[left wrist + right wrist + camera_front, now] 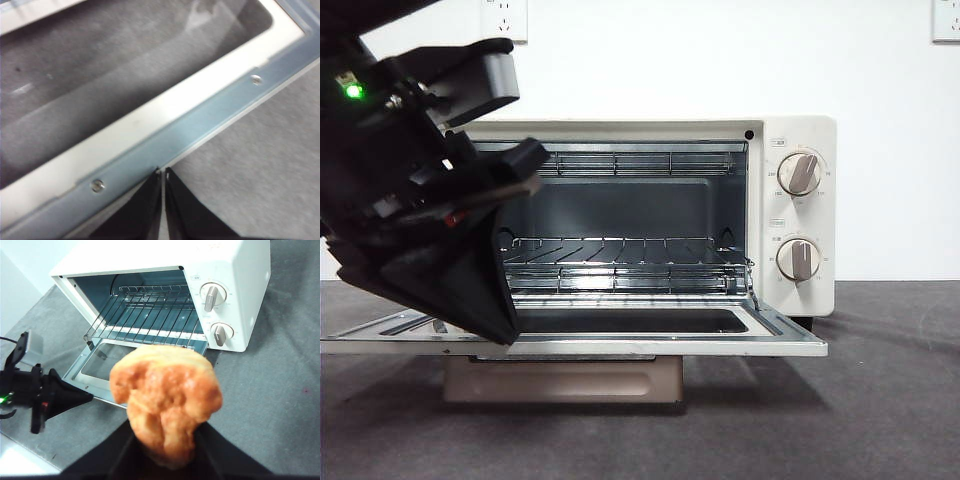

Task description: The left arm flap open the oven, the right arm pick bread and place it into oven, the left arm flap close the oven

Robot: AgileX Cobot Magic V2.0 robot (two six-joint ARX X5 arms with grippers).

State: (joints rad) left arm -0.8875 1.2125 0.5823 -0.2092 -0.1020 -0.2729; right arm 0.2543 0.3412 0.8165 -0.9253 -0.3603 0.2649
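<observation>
The right gripper (pixel 165 440) is clamped on the bread (pixel 166 402), well short of the oven (pixel 230 285). It should carry the bread level over the lowered door (pixel 790 345) onto the rack (pixel 620 265). The left gripper (pixel 163 172), jaws together, rests at the door's edge.

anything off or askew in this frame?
Nothing stands out. Oven door lies flat open, rack level and bare; bread intact in the right pincer; left pincer shut at the door's edge.

The cream-white boxy toaster oven (pixel 650 215) gapes open, its wire rack (pixel 620 262) bare. The flat-lying glass door (pixel 720 335) juts near; the left claw (pixel 495 325) blocks its far-left corner.
</observation>
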